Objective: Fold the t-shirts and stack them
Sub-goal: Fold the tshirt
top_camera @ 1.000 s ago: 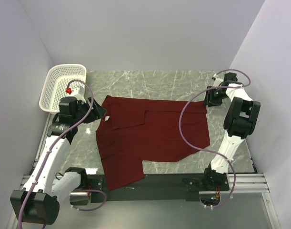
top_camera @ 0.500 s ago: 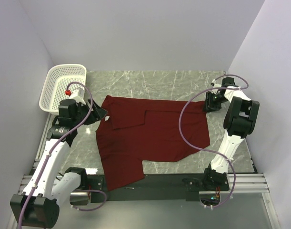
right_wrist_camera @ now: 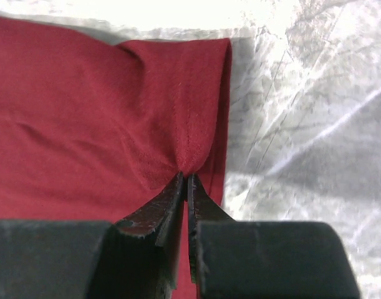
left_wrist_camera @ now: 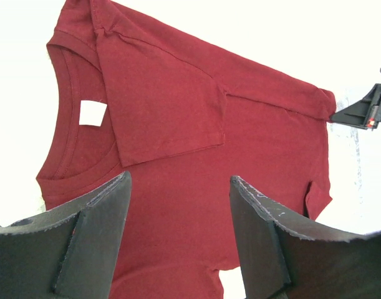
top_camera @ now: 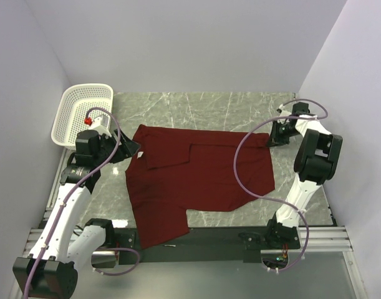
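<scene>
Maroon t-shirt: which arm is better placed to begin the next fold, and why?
Likely right. The right fingers are pinched shut on the maroon t-shirt at its corner, ready to lift; the left fingers hang open over the cloth, holding nothing.

The t-shirt (top_camera: 196, 180) is plain dark red, with a small white neck label (left_wrist_camera: 93, 113). The table (top_camera: 196, 109) is grey-green marble veined in white. The basket (top_camera: 75, 115) is white, patterned with small holes. My left gripper (left_wrist_camera: 179, 180) is black; my cable (top_camera: 236, 159) is purple.

There is one t-shirt (top_camera: 196, 180), one basket (top_camera: 68, 103), one table (top_camera: 209, 109), and two grippers: left gripper (top_camera: 131, 149), right gripper (top_camera: 272, 138).
</scene>
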Controlling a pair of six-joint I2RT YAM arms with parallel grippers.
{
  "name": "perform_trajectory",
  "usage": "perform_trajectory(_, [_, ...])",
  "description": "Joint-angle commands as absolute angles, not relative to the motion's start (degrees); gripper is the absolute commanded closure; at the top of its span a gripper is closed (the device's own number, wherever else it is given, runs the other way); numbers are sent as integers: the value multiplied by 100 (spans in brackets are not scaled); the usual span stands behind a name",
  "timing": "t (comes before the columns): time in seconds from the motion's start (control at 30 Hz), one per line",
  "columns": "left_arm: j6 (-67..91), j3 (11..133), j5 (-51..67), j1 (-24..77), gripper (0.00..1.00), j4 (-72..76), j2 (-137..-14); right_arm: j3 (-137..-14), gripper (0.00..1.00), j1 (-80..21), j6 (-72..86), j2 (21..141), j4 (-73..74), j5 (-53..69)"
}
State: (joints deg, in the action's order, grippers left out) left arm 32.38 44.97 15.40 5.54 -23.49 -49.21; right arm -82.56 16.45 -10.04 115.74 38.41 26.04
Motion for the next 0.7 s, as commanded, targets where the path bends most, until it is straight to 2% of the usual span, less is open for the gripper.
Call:
perform_trajectory(0.0, [3252,4518,1643,545,30,-2259,-4816,-8165,89,1723,-879,10996,3665,2760])
perform_trajectory(0.33, [3234,4526,1643,545,30,-2276,-4799,-7867,89,1758,-888,10802,3533,2426])
perform_trajectory(0.53, [3199,4570,1609,545,30,-2320,-4807,-7770,83,1846,-931,10828,3393,2057])
perform_trajectory(0.57, [3191,4579,1600,545,30,-2320,-4808,-7761,80,1854,-949,10819,3384,2022])
perform_trajectory(0.6, [3190,4579,1600,545,30,-2320,-4808,-7752,65,1863,-967,10793,3366,1987])
perform_trajectory(0.67, [3190,4579,1600,545,30,-2312,-4825,-7734,48,1863,-1054,10767,3384,1916])
